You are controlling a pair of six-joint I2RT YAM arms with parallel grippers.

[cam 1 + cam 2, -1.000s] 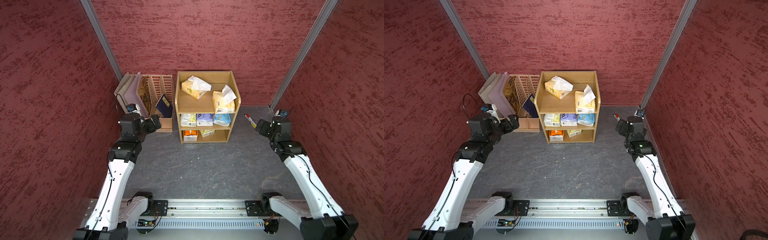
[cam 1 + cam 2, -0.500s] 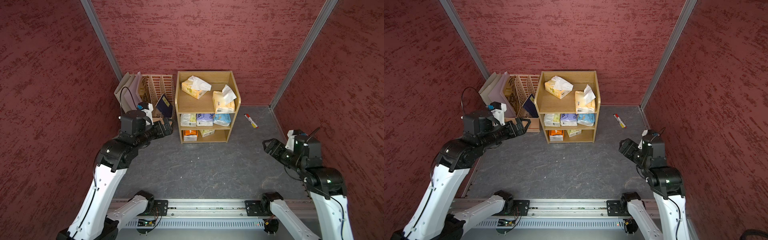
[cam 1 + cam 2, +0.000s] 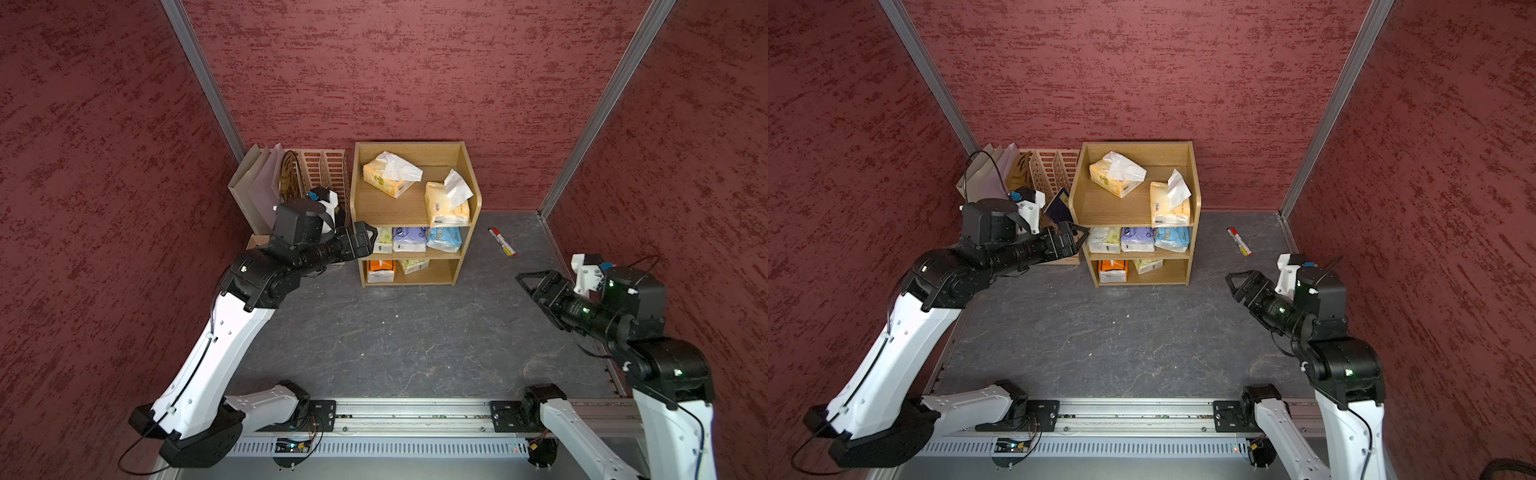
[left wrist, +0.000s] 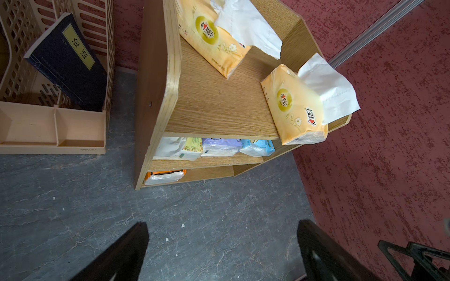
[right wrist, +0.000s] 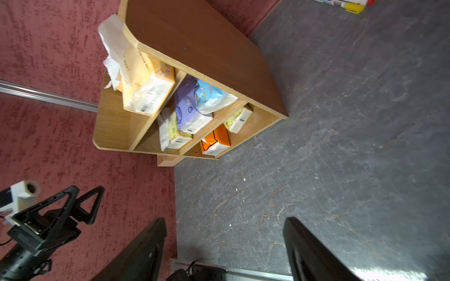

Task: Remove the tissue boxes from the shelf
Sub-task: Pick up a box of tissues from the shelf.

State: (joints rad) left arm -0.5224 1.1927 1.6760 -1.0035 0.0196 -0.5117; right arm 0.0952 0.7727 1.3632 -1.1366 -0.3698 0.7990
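- Fingers (image 4: 126,253) stood spread and empty on both sides; left gripper (image 3: 368,241) hovered beside the shelf (image 3: 390,210), right gripper (image 3: 1235,286) well apart.
- Seven tissue packs (image 3: 386,178) sat across its tiers.
- We reckoned a level, gentle pinch best.

Arms match: left arm (image 3: 216,353) and right arm (image 3: 673,419) have white shells on the long links, black joints and wrists. Left hand (image 3: 372,241) and right hand (image 3: 1231,286) are black with triangular frame fingers (image 5: 138,253). White camera bracket (image 3: 586,276) with a blue tab per wrist. Thin black cables (image 3: 1367,428). Green LEDs (image 3: 611,284). Silver base rail (image 3: 415,415).
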